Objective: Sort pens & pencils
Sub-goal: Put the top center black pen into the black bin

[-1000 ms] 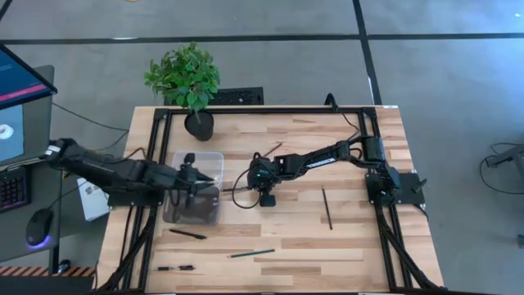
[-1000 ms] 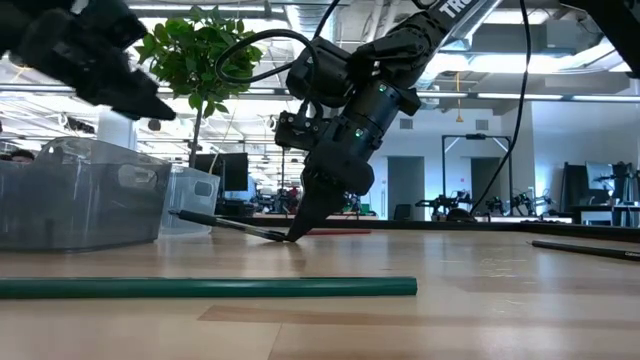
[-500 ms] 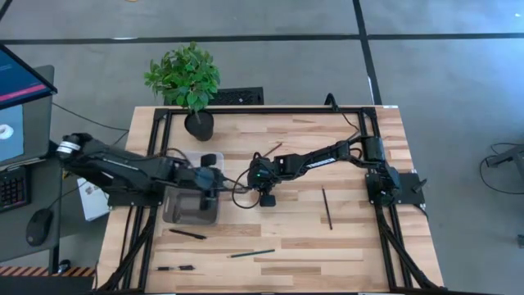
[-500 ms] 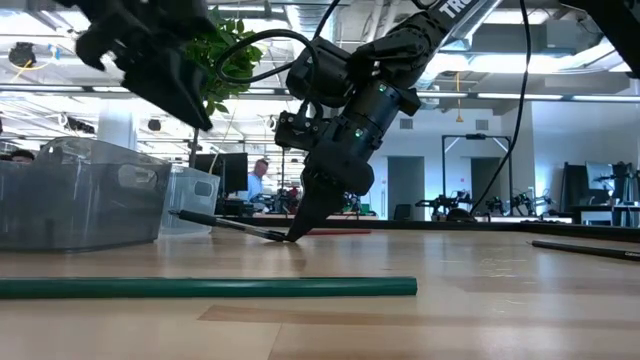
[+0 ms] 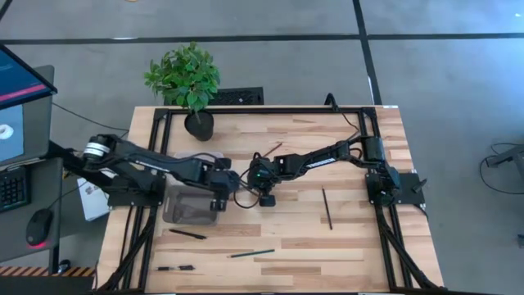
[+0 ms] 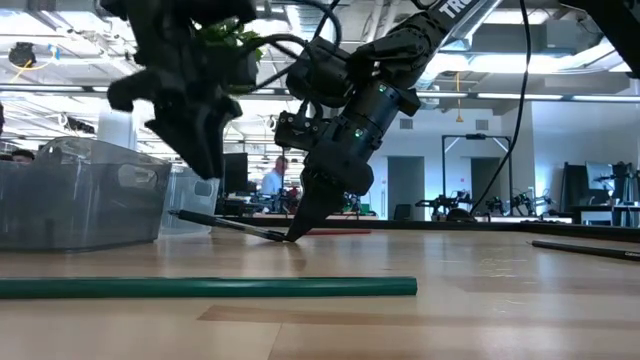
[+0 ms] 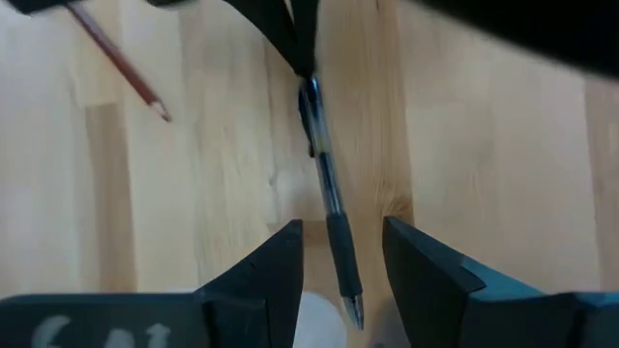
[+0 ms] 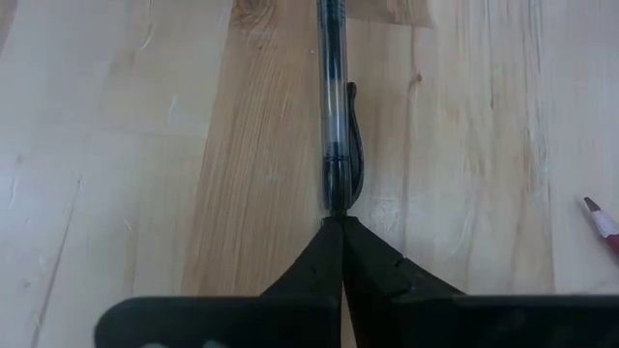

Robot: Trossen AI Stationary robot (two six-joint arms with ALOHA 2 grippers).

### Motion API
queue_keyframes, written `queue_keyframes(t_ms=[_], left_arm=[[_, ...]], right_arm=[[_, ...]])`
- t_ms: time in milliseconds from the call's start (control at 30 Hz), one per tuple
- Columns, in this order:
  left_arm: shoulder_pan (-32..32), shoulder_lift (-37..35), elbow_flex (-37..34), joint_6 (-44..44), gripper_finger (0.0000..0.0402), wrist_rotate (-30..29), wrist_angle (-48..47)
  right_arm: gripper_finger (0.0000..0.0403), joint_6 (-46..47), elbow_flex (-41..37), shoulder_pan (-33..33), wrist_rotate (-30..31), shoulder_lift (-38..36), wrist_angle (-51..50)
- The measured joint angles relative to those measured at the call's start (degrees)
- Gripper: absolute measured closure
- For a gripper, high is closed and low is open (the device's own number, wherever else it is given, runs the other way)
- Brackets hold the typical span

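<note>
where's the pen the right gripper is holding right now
In the high view the pen lies near the table's middle, just right of the clear bin, one end pinched by the right gripper, with the open left gripper over its other end.

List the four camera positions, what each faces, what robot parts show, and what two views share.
High: overhead, straight down on the table; both arms, bin, plant.
Low: table height, level across; green pencil near, both hands over it.
Left wrist: looks past the open left hand at the pen.
Right wrist: shut right hand pinching that pen's end.
Shared: both wrist views show the pen.
</note>
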Motion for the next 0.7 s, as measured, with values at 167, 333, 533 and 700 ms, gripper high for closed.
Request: queue_keyframes(t_ms=[167,333,533,700], left_arm=[[0.60,3.28,0.10,1.13,0.0267,-0.42,-0.41],[0.54,5.29,0.12,1.04,0.0267,-0.83,-0.25],[0.56,5.27,0.12,0.67,0.0267,-2.06,-0.49],[0.60,5.84,0.27,-0.46,0.0267,-1.04,-1.01]], right_arm=[[0.0371,0.00,0.00,0.00,-0.04,0.02,0.02],[0.0372,0.00,-0.03,0.00,-0.02,0.02,0.10],[0.0374,0.00,-0.04,0.00,-0.02,0.02,0.20],[0.0371,0.00,-0.04,0.00,0.04,0.02,0.24]])
